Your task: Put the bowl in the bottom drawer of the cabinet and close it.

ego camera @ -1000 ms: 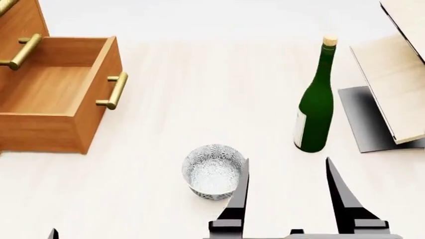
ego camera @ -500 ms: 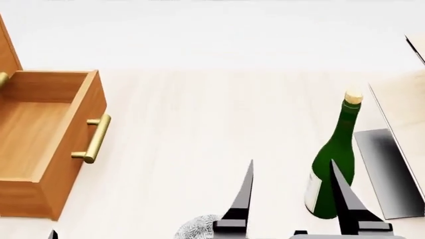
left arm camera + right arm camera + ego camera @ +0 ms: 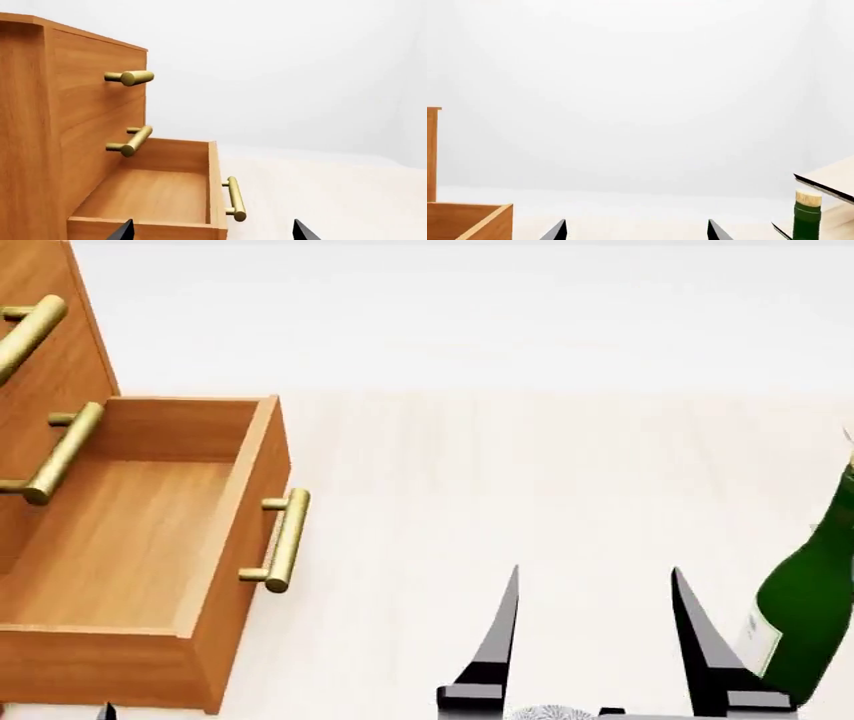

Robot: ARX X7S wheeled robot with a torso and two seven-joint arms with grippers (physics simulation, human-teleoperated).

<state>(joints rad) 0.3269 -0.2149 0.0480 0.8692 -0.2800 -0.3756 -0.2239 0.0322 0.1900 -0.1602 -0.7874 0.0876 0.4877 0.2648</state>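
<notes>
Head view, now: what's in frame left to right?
cabinet → open bottom drawer → its brass handle → right claw, fingers apart → green wine bottle at the right edge. A sliver of the bowl shows at the bottom edge by the claw.

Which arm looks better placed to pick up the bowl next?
Right, probably. In the head view the right claw stands open directly above the sliver of bowl at the frame's bottom edge. The left claw, also open, faces the open bottom drawer instead.
</notes>
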